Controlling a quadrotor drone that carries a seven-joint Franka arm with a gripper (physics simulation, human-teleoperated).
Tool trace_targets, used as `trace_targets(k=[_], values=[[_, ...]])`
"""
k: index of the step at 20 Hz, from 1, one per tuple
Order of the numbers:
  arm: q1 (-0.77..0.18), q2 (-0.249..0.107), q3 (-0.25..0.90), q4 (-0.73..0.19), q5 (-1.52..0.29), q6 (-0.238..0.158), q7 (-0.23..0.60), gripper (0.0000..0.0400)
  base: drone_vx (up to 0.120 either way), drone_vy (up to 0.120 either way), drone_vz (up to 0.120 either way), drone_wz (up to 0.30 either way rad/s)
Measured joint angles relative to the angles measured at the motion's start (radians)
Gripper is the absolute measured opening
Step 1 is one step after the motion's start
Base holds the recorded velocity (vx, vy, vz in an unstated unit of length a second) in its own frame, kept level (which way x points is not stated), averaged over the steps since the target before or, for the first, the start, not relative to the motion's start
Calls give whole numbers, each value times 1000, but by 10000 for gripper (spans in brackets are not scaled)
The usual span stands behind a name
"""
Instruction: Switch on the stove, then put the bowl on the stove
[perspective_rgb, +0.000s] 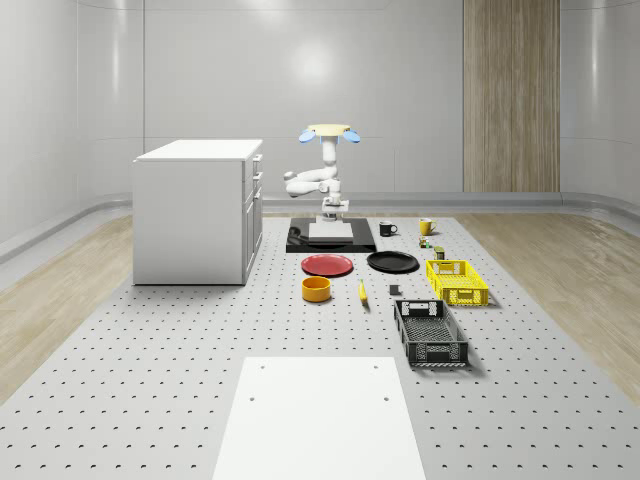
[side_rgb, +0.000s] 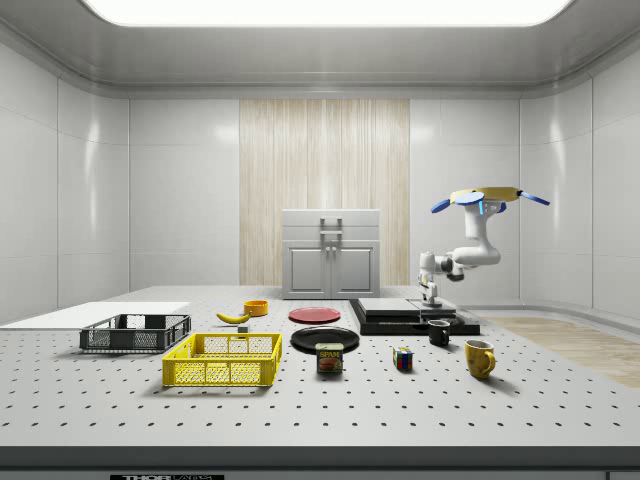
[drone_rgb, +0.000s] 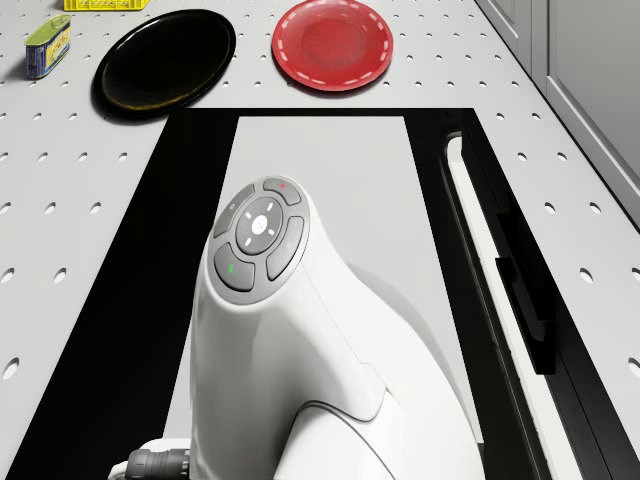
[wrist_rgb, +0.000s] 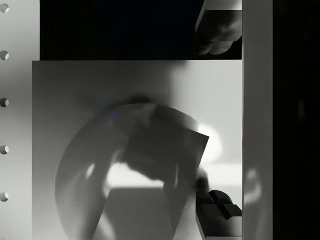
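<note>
Orange, round, one bowl (perspective_rgb: 316, 289) sits mid-tabletop (perspective_rgb: 150, 360) before one flat black stove (perspective_rgb: 365, 243); two plates, two crates. Side view: drone (side_rgb: 487, 197) hovers over the stove, end effector (side_rgb: 432, 296) just above it, finger spread unclear. Drone view: glossy white arm (drone_rgb: 300, 330).

— What is seen through the wrist view?
— A pale grey stove plate (wrist_rgb: 75, 100) is seen from close above, framed by the stove's black body (wrist_rgb: 115, 30). A broad dark shadow is cast across the plate.
— And at the edges?
— A strip of perforated table (wrist_rgb: 15, 125) is seen along one side. Two dark, blocky fingertips (wrist_rgb: 220, 205) are seen near opposite edges, well apart, one of them just over the plate.
</note>
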Motion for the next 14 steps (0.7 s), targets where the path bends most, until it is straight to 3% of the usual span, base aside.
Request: trace_targets(k=[3, 6, 12, 14], values=[[-27, -4, 2, 3, 3, 4, 24, 400, 13, 0, 0, 0], [-44, -10, 4, 6, 6, 10, 38, 400, 120, 0, 0, 0], [-60, -24, 8, 8, 13, 23, 52, 400, 120, -113, 0, 0], [-63, -29, 9, 9, 15, 28, 54, 400, 120, 0, 0, 0]])
